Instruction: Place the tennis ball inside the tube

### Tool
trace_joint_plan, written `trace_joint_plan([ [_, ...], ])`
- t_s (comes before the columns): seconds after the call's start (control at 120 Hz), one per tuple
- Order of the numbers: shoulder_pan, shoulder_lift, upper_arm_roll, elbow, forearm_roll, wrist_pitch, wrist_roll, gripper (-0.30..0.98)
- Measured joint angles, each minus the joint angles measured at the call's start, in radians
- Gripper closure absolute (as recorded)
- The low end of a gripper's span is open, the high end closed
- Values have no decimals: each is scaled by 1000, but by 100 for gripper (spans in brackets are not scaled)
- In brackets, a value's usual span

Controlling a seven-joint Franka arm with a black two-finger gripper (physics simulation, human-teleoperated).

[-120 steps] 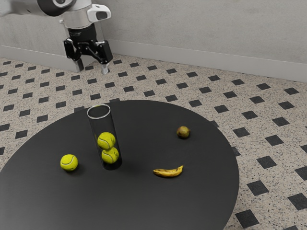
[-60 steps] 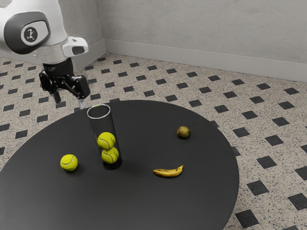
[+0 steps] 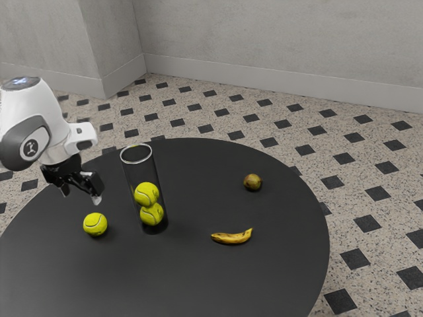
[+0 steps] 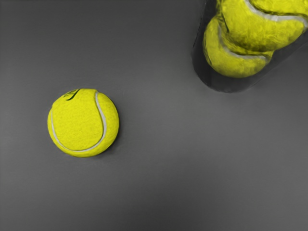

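A round, matt black table (image 3: pixel 218 277) with a smooth, plain top stands on a speckled beige floor (image 3: pixel 301 133) set with dark diamond-shaped tiles. Behind it, mottled pale grey walls (image 3: pixel 277 39) meet in a corner toward the exterior view's left, with a lighter skirting board (image 3: pixel 264 89) along their foot.

The loose tennis ball (image 3: pixel 95 224) rests on the tabletop, in from the curved edge on the exterior view's left, outside the tube. The clear, dark-tinted tube (image 3: pixel 136 175) stands upright near it, with a pale ring at its mouth and two balls (image 3: pixel 147 194) stacked inside. A banana (image 3: pixel 231 237) lies farther from the loose ball than the tube does, and a small brownish-green fruit (image 3: pixel 252 182) sits near the edge on the exterior view's right.

The gripper (image 3: pixel 80 195) is above the table, near the loose ball and apart from it, its fingers spread wide with nothing between them. The wrist view shows the ball's white seam and dark lettering against the bare surface.
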Motion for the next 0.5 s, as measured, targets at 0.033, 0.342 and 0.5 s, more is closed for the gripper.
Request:
trace_joint_plan([
  [0.033,12,19,0,-16,0,45,15,0],
  [0.342,113,252,-1,-16,-12,278,105,0],
  [0.5,135,337,-1,10,-14,328,131,0],
])
